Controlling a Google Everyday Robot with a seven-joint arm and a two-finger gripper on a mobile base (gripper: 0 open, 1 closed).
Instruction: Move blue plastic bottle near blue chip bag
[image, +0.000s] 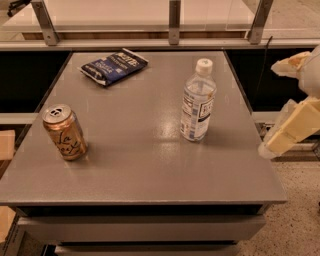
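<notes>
Probably light and slick, the bottle (198, 102) suits a mid-body grasp. Gripper (294, 129) hangs at right edge, grip unclear; bag (114, 66) upper left.

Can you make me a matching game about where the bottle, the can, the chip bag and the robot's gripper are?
1 blue plastic bottle
2 blue chip bag
3 soda can
4 gripper

A front left of the table
B off the table's right edge
C back left of the table
D upright, right of the table's middle

Pairs: 1-D, 2-C, 3-A, 4-B
</notes>
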